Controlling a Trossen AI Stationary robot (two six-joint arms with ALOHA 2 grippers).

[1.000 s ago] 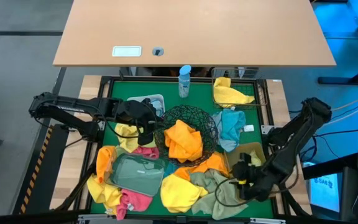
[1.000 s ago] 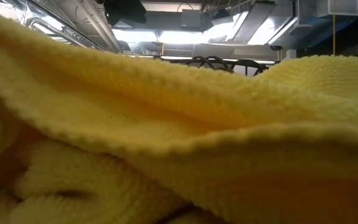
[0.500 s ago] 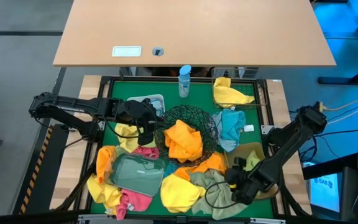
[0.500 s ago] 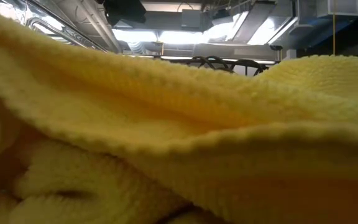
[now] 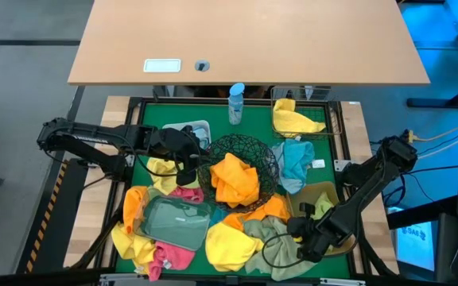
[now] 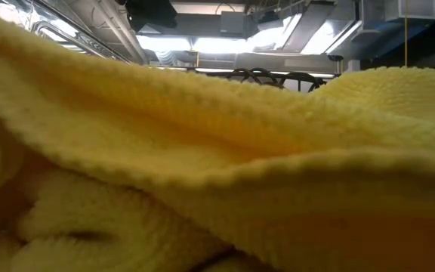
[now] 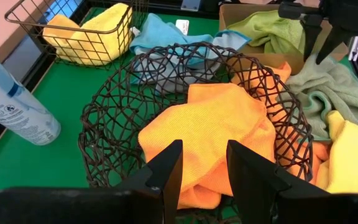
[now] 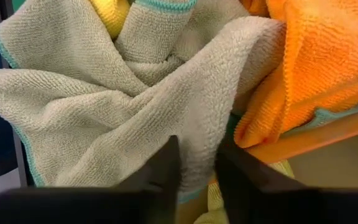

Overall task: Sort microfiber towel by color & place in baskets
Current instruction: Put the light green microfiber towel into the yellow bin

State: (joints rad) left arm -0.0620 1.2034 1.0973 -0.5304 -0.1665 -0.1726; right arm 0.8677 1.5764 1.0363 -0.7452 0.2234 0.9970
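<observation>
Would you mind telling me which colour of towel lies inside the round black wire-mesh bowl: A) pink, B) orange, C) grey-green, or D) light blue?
B: the round black wire-mesh bowl holds a bunched orange towel, as the high view also shows, just ahead of the left gripper.

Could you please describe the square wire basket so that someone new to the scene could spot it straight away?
Start at the green table mat and look along its far edge, right of the blue-capped bottle. There stands the square wire basket, beyond the round black mesh bowl. It alone has straight wire sides, and it holds only a yellow towel.
</observation>
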